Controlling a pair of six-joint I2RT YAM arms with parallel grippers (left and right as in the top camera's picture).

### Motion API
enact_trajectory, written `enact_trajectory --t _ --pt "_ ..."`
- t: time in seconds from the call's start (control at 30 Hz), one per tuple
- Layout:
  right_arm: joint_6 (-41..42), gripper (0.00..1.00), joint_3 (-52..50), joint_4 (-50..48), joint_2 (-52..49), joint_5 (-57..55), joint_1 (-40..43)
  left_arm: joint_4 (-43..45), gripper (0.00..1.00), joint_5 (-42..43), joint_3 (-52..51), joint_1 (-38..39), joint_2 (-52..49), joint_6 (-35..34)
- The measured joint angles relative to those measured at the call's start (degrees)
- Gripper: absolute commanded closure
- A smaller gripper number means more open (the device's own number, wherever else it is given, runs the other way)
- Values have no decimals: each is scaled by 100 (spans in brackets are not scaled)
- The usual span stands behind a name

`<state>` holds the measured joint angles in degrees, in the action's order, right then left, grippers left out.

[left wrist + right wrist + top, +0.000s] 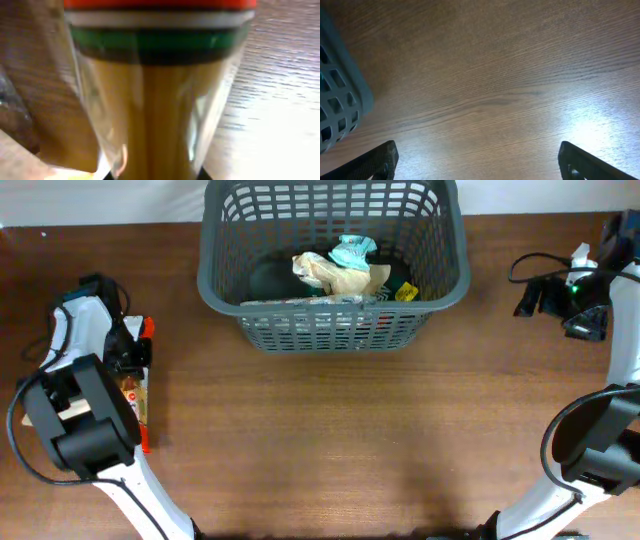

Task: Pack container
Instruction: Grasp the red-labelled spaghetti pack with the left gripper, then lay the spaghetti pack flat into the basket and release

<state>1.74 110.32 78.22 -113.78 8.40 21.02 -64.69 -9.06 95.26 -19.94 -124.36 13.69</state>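
The container point(214, 260) is a dark grey lattice basket at the back middle of the table; its corner also shows in the right wrist view point(342, 95). It holds a teal packet point(352, 250), a beige packet point(335, 274) and a dark item point(268, 276). My left gripper point(135, 365) is at the far left, shut on a clear spaghetti packet point(134, 396) with red, white and green bands point(155, 100); its fingertips point(155, 175) sit at either side of the packet. My right gripper point(530, 296) is open and empty point(477, 162) over bare wood, right of the basket.
The wooden table point(350, 440) runs across the front. A black cable point(530, 265) loops by the right arm. The left arm's body point(85, 420) covers part of the spaghetti packet.
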Motion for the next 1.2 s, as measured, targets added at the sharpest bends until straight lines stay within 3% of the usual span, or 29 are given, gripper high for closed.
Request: enact_trajectory --t 0.17,0.3,0.53,0.63,0.77,0.93,1.2 --pt "-2 1 0 -2 2 0 0 -1137 98 175 1060 17 -378 -2" --pt "-4 1 2 0 2 -2 0 -1797 99 334 3047 118 -623 -2" --pt "-2 1 0 0 0 0 0 -1526 99 1198 6988 699 -577 216" --pt "-2 1 0 0 2 2 0 -1241 99 1644 8035 1401 -426 1043" --pt "0 1 0 2 2 0 0 -1252 99 1875 8345 2481 -321 2717" --pt "-2 1 2 0 2 2 0 -1314 98 2024 7801 3757 -444 4402" --pt "-2 1 2 0 0 0 0 -1276 98 1587 6572 4474 -1134 5451"
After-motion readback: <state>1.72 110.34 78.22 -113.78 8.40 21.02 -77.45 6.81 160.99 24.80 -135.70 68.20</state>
